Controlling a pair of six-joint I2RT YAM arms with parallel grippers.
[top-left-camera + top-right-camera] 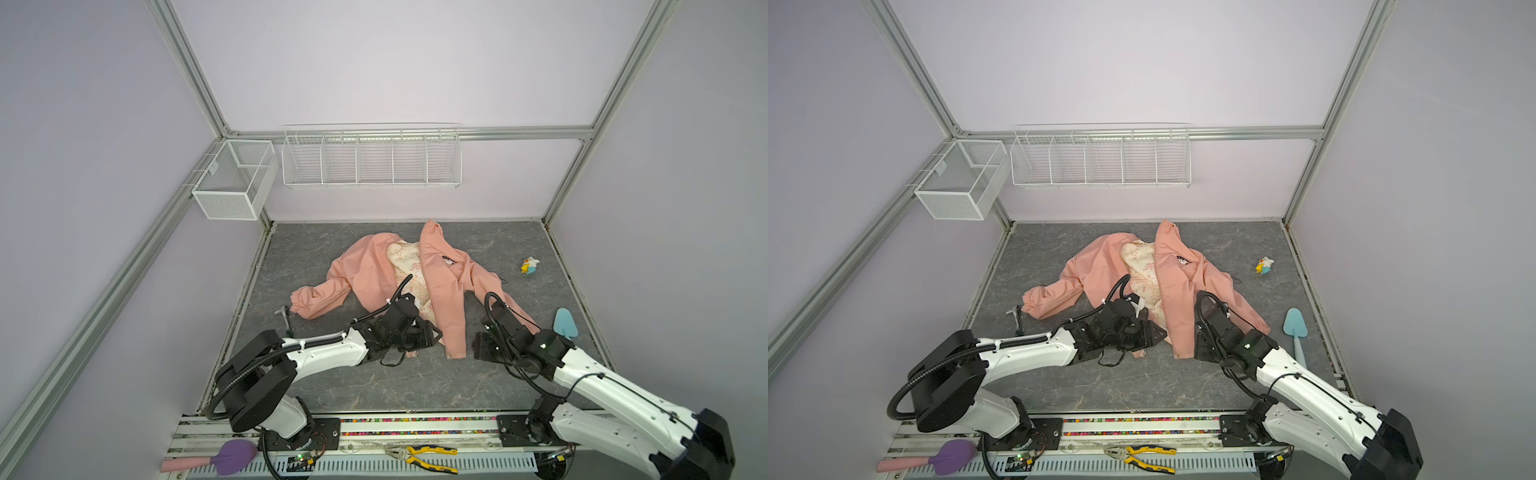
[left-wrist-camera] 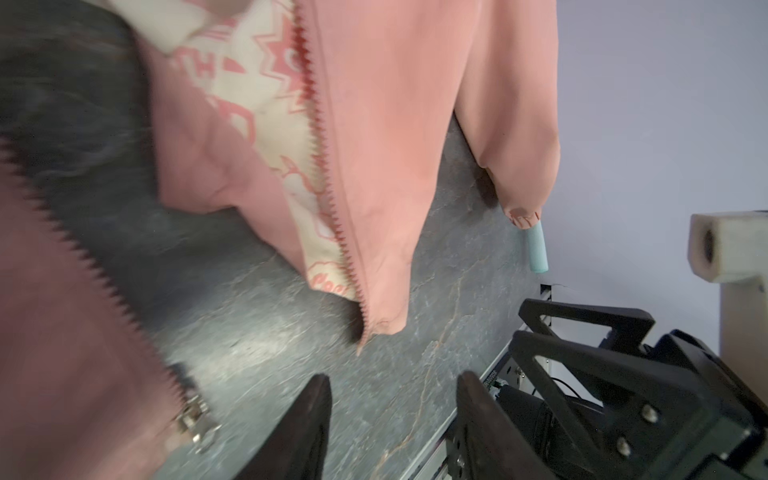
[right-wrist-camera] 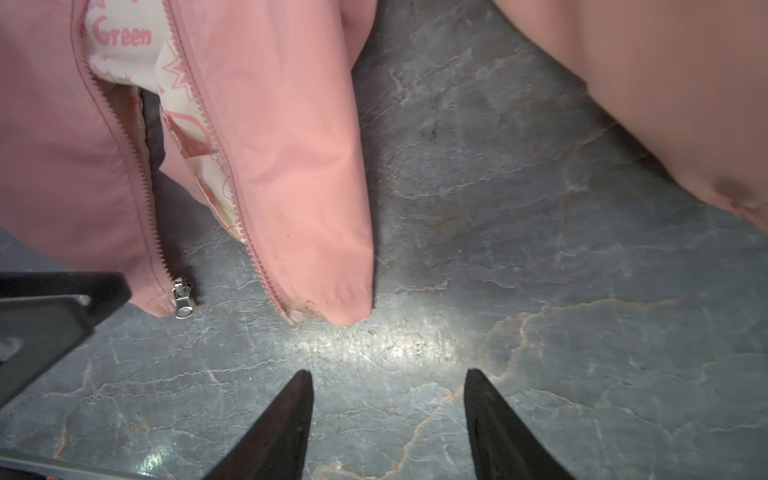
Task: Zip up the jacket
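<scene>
On the grey marbled tabletop [image 1: 374, 386] (lilac walls [image 1: 395, 83] around) lies the unzipped jacket [image 1: 444, 299].

Grey marbled counter [image 1: 374, 386]. Small multicolour toy [image 1: 530, 265] lies far back on R side. Light-blue scoop [image 1: 1295, 322] lies nearer on the same side, handle toward front. Small metal tool [image 1: 284, 312] by L edge. Front rail: yellow-handled pliers [image 1: 424, 455], purple & pink utensil [image 1: 230, 457]. Back wall: white wire rack [image 1: 371, 162] w/ 5 compartments. Mesh basket [image 1: 232, 183] at L corner.
</scene>
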